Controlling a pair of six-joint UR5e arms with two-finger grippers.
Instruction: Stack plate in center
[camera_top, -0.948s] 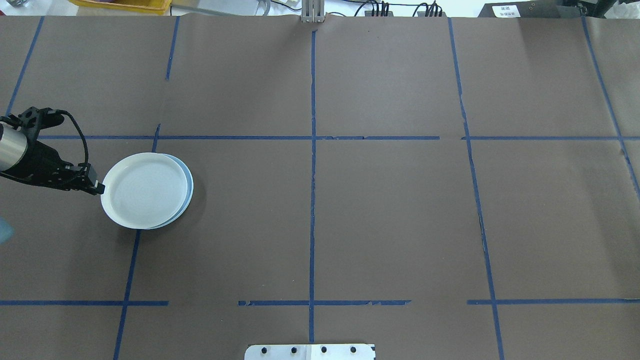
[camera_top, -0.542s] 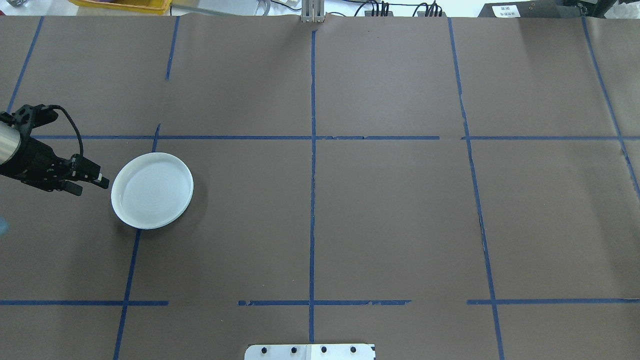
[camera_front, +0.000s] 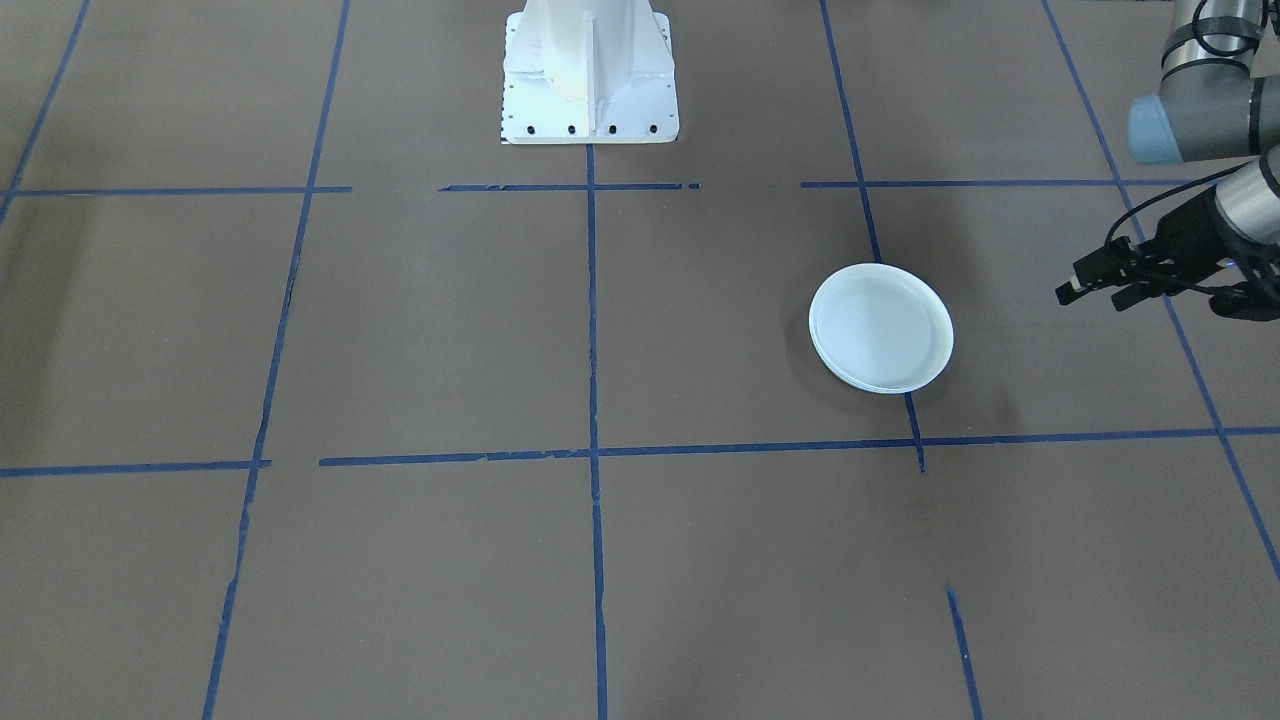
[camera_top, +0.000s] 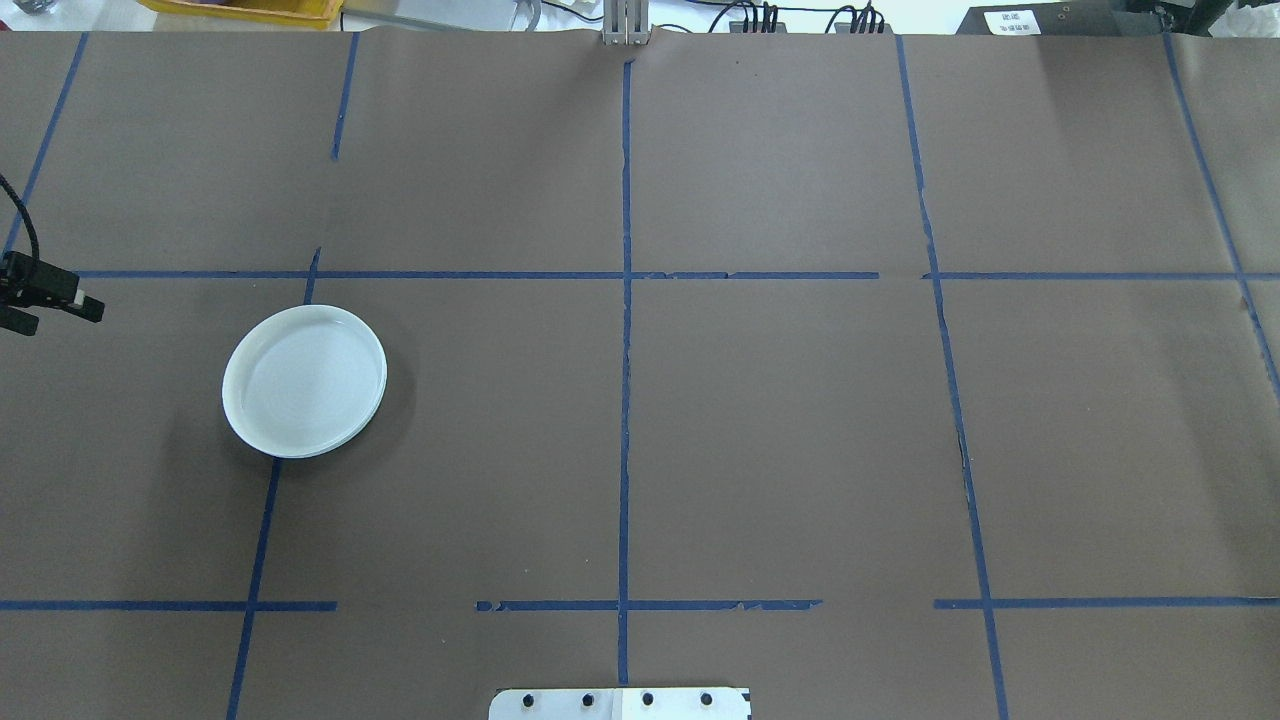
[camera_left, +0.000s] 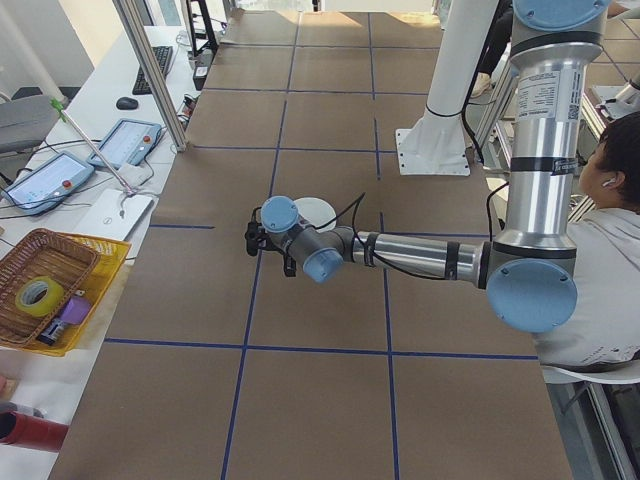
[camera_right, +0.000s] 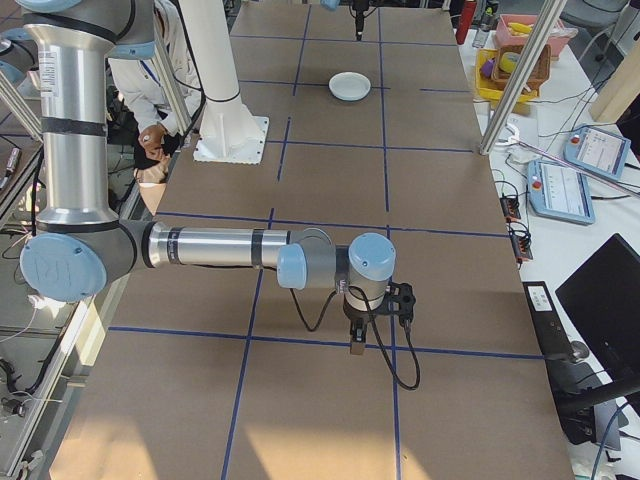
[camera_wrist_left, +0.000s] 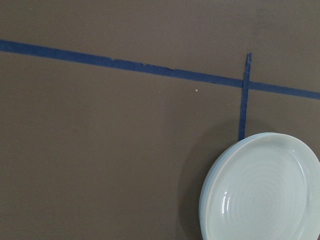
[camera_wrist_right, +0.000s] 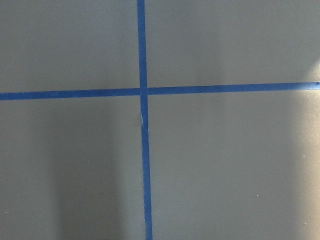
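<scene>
Left end effector: fingers parted, holding nothing, above the desk, well apart from the plates.
Right end effector: shows only in the right side view; cannot tell if parted or closed.
Top plate: white, ridged inside, nested on the pale-blue plate, whose rim peeks out at one edge.
Stack: on a tape line, left half of the desk.

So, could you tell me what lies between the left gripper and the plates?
Nothing but bare brown table. In the overhead view the left gripper stands apart from the stacked plates.
</scene>
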